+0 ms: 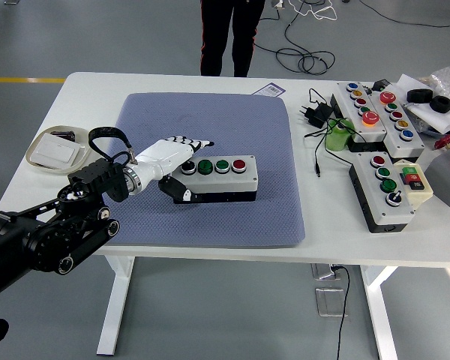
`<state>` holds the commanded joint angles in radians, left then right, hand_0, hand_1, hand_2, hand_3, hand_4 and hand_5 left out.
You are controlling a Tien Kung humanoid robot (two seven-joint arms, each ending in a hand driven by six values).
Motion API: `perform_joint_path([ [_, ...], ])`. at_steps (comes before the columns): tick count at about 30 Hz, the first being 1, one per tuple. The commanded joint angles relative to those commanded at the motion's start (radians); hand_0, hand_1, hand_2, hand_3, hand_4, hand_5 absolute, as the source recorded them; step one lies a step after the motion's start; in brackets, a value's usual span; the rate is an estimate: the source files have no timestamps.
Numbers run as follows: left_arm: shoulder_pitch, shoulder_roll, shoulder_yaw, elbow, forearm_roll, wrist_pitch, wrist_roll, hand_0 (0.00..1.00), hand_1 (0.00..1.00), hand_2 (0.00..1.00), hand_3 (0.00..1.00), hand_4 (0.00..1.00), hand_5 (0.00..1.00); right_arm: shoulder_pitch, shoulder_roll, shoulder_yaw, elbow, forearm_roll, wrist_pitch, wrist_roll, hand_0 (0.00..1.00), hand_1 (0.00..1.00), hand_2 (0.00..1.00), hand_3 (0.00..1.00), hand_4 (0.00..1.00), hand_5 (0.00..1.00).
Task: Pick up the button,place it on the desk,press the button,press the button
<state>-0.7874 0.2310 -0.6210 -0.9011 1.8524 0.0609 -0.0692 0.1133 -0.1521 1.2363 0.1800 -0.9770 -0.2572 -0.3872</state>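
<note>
One button box point(217, 178) lies flat on your blue mat point(210, 169), slightly left of the mat's middle, four buttons in a row on its pale top. Your left hand point(172, 161) sits at the box's left end, fingers stretched over the top edge and thumb against the front face, the hand opening to release the box. To the right, off the mat: a black plug with its cable point(315, 120), a green roll point(337, 137), two long button panels point(379, 111) and a shorter panel point(390, 187). Far left, a shallow dish point(56, 150) with a white card. A person's legs point(229, 37) stand past the far edge.
</note>
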Motion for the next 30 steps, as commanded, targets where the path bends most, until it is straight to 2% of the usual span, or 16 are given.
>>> perform_joint_path([
  [1, 0.004, 0.003, -0.011, -0.008, -0.01, -0.014, 0.004, 0.998, 0.998, 0.998, 0.998, 0.998, 0.473, 0.0, 0.001, 0.001, 0.0, -0.001, 0.0, 0.0, 0.644, 0.535, 0.619, 0.614, 0.264, 0.289],
  [3, 0.014, 0.011, -0.038, -0.029, -0.028, -0.041, 0.009, 0.998, 0.998, 0.998, 0.998, 0.998, 0.473, 0.0, 0.001, 0.003, 0.0, -0.005, 0.0, -0.001, 0.644, 0.535, 0.619, 0.614, 0.264, 0.289],
  [6, 0.034, 0.019, -0.081, -0.065, -0.034, -0.054, 0.009, 0.998, 0.998, 0.998, 0.998, 0.998, 0.473, 0.001, 0.002, 0.007, 0.0, -0.008, 0.0, -0.001, 0.644, 0.535, 0.619, 0.614, 0.264, 0.289],
  [10, 0.067, 0.025, -0.151, -0.13, -0.057, -0.021, 0.011, 0.998, 0.998, 0.998, 0.998, 0.998, 0.493, 0.0, 0.002, 0.012, 0.0, -0.014, 0.001, -0.001, 0.644, 0.535, 0.618, 0.614, 0.264, 0.289],
  [12, 0.101, 0.03, -0.205, -0.204, -0.09, 0.054, 0.067, 0.998, 0.998, 0.998, 0.998, 0.998, 0.493, 0.001, 0.003, 0.016, 0.0, -0.018, 0.0, -0.002, 0.644, 0.535, 0.618, 0.614, 0.264, 0.289],
  [13, 0.111, 0.032, -0.23, -0.243, -0.089, 0.093, 0.094, 0.788, 0.812, 0.841, 0.998, 0.748, 0.377, 0.001, 0.003, 0.016, 0.0, -0.017, 0.0, -0.001, 0.644, 0.535, 0.618, 0.614, 0.264, 0.289],
  [18, 0.126, 0.045, -0.257, -0.429, -0.017, 0.296, 0.247, 0.788, 0.812, 0.841, 0.998, 0.748, 0.377, 0.001, 0.003, 0.016, 0.0, -0.021, 0.002, -0.001, 0.644, 0.535, 0.618, 0.614, 0.264, 0.289],
  [19, 0.131, 0.047, -0.263, -0.464, -0.038, 0.338, 0.279, 0.34, 0.397, 0.392, 0.9, 0.584, 0.209, 0.001, 0.003, 0.017, 0.0, -0.021, 0.001, 0.0, 0.642, 0.534, 0.618, 0.614, 0.263, 0.288],
  [20, 0.134, 0.049, -0.266, -0.492, -0.053, 0.367, 0.299, 0.34, 0.397, 0.392, 0.9, 0.584, 0.209, 0.001, 0.003, 0.017, 0.0, -0.021, 0.001, 0.0, 0.642, 0.534, 0.618, 0.614, 0.263, 0.288],
  [22, 0.14, 0.052, -0.27, -0.547, -0.124, 0.366, 0.344, 0.34, 0.397, 0.392, 0.9, 0.584, 0.209, 0.001, 0.003, 0.022, 0.0, -0.022, 0.0, 0.0, 0.642, 0.534, 0.618, 0.614, 0.263, 0.288],
  [24, 0.149, 0.057, -0.275, -0.595, -0.205, 0.318, 0.389, 0.34, 0.397, 0.392, 0.9, 0.584, 0.209, 0.002, 0.003, 0.021, 0.0, -0.02, 0.0, 0.0, 0.642, 0.534, 0.618, 0.614, 0.263, 0.288],
  [25, 0.152, 0.058, -0.275, -0.607, -0.251, 0.302, 0.402, 0.078, 0.16, 0.211, 0.805, 0.577, 0.226, 0.002, 0.003, 0.022, 0.0, -0.019, 0.0, 0.0, 0.642, 0.534, 0.618, 0.614, 0.264, 0.288],
  [27, 0.156, 0.059, -0.273, -0.63, -0.33, 0.243, 0.446, 0.078, 0.16, 0.211, 0.805, 0.577, 0.226, 0.005, 0.002, 0.021, 0.0, -0.017, 0.0, 0.0, 0.642, 0.534, 0.618, 0.614, 0.264, 0.288],
  [30, 0.158, 0.06, -0.261, -0.652, -0.388, 0.162, 0.486, 0.078, 0.16, 0.211, 0.805, 0.577, 0.226, 0.009, 0.002, 0.016, 0.0, -0.01, 0.0, 0.001, 0.642, 0.534, 0.618, 0.614, 0.264, 0.288],
])
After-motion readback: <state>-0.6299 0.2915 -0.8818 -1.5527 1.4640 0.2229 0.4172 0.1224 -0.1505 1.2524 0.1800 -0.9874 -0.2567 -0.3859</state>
